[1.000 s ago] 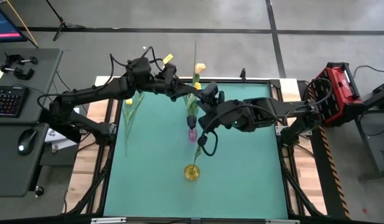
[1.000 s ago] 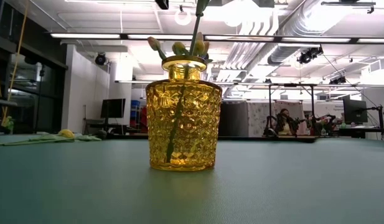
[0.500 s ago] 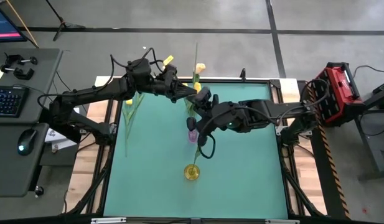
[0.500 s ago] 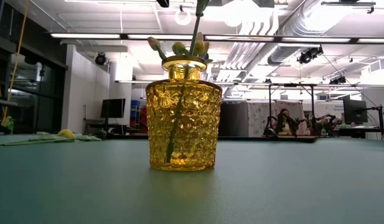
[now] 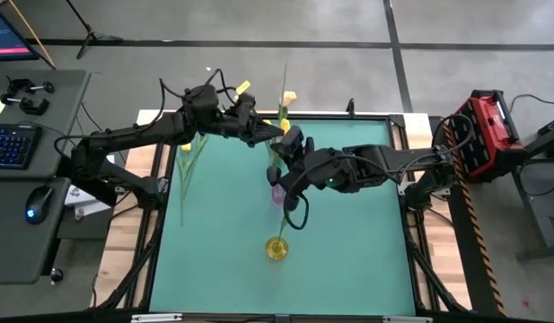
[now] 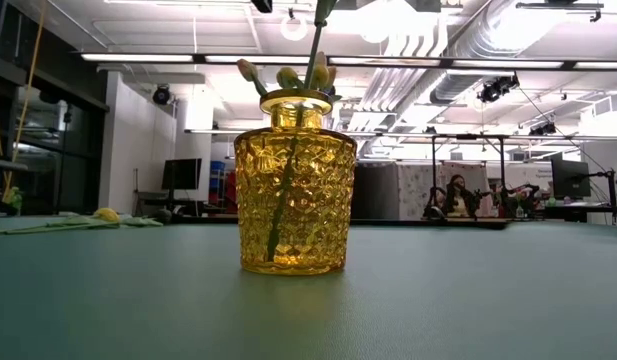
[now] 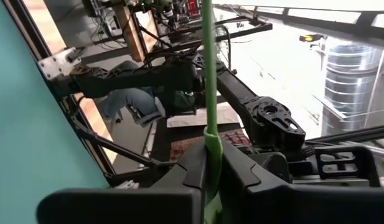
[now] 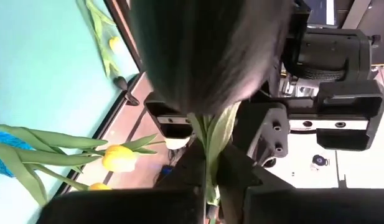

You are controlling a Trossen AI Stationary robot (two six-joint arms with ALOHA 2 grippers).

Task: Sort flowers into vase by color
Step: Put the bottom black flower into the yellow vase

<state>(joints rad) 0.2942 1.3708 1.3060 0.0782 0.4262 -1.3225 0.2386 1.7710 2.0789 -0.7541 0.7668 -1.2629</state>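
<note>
Pinching one green tulip stem (image 7: pixel 208 93) from both ends, the two grippers meet over the far middle of the green table (image 5: pixel 348 242). The left gripper (image 5: pixel 266 133) is squeezed tight on the stem. The right gripper (image 5: pixel 278 166) is also squeezed tight on it, just below the dark purple flower head (image 8: pixel 204 50). A purple vase (image 5: pixel 277 194) stands right under them. The yellow vase (image 6: pixel 294 185) stands nearer the front with one tulip inside. A yellow tulip lies on the table's left side.

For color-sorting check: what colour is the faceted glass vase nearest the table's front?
Amber yellow; the faceted glass vase shows best in the low view.
</note>
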